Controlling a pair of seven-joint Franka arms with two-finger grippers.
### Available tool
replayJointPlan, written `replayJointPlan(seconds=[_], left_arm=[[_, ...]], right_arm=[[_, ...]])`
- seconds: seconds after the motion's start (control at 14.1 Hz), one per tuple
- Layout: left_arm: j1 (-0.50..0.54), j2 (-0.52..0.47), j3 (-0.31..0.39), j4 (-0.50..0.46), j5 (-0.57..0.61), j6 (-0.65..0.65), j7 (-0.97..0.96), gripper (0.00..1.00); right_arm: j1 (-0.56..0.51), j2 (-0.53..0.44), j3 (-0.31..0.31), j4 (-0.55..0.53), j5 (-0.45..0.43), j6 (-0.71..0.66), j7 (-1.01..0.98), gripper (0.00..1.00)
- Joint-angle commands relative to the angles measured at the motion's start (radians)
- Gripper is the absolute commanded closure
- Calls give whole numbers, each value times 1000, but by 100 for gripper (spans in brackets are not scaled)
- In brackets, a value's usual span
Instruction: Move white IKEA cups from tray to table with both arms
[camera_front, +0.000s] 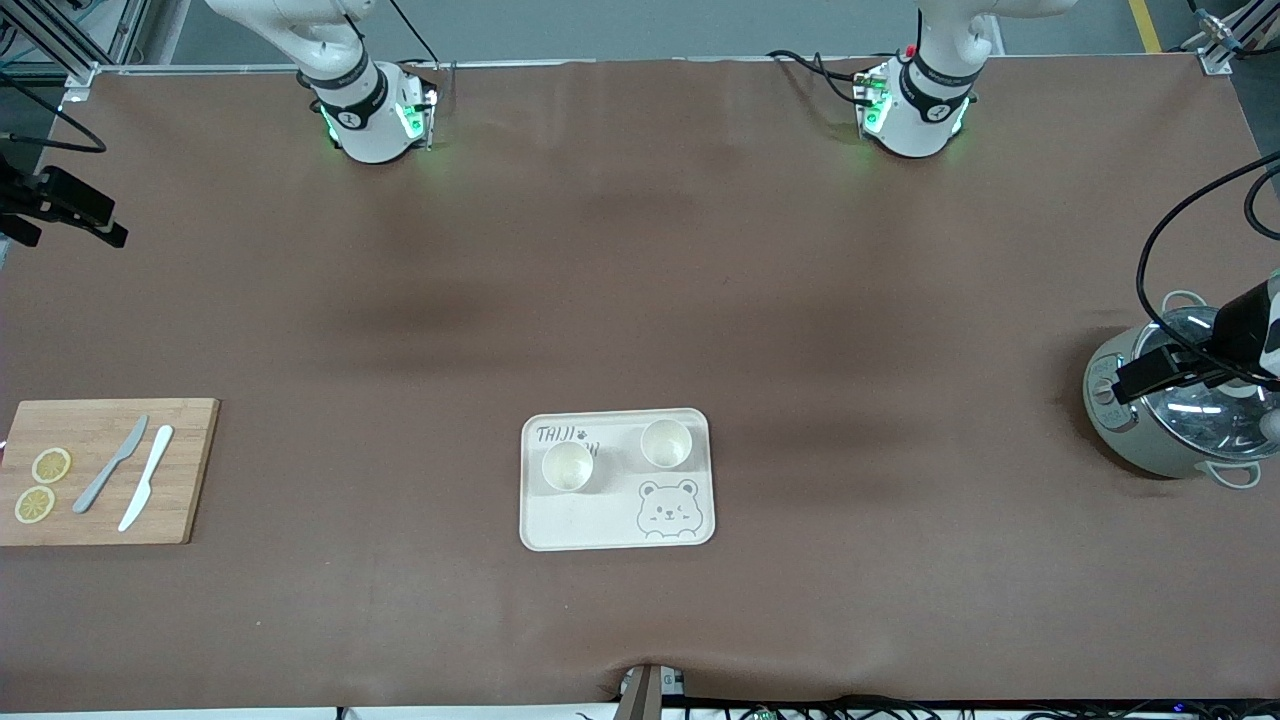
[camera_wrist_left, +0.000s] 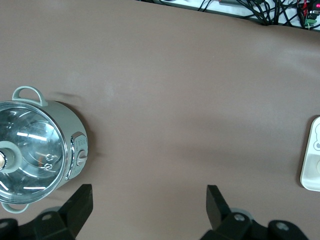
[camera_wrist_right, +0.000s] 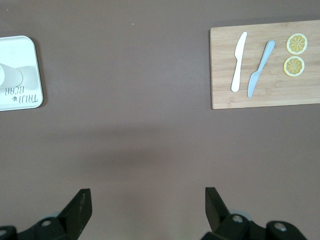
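Both white IKEA cups (camera_front: 567, 466) (camera_front: 666, 443) stand upright on the cream tray (camera_front: 600, 525) with the bear drawing, near the front camera at the middle of the worktop (camera_front: 640, 300). They sit side by side and apart; the cup toward the left arm's end stands a little farther from the camera than the other. Neither is touched by anything.

In the right wrist view only a corner of the tray (camera_wrist_right: 20, 95) shows, with one cup (camera_wrist_right: 10, 76) cut off at the picture's edge. In the left wrist view only an edge of the tray (camera_wrist_left: 312, 165) appears, and no cup can be made out there.

The left end effector (camera_wrist_left: 149, 205) hangs over bare worktop beside the pot, fingers (camera_wrist_left: 80, 202) apart, holding nothing. In the front view this arm's wrist (camera_front: 1190, 355) partly covers the pot and is itself cut off at the picture's edge. The right end effector (camera_wrist_right: 147, 207) hangs over bare worktop between tray and cutting board, fingers (camera_wrist_right: 80, 205) apart and empty; it is partly seen at the left edge of the front view.

A grey pot with a glass lid (camera_front: 1170, 410) stands at the left arm's end. A wooden cutting board (camera_front: 105, 470) lies at the right arm's end, carrying a grey knife (camera_front: 111, 463), a white knife (camera_front: 146, 476) and two lemon slices (camera_front: 51, 465) (camera_front: 34, 504). Nothing stands between either end effector and the tray.
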Motion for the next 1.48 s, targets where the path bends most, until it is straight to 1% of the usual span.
replayJointPlan(seconds=[0.0, 0.49, 0.71, 1.06, 1.41], left_arm=[[-4, -13, 4, -2, 15, -2, 1, 0], [2, -20, 7, -3, 14, -2, 0, 0], [-1, -23, 2, -11, 40, 0, -2, 0], [-13, -3, -5, -63, 38, -2, -5, 0], [-44, 44, -16, -60, 9, 24, -29, 0]], right_arm=[[-14, 18, 13, 22, -8, -16, -6, 0], [-16, 20, 13, 23, -8, -14, -7, 0], [-16, 20, 13, 23, -8, -13, -9, 0], [-20, 24, 13, 25, -6, -2, -10, 0], [-23, 39, 13, 46, -6, 9, -10, 0]])
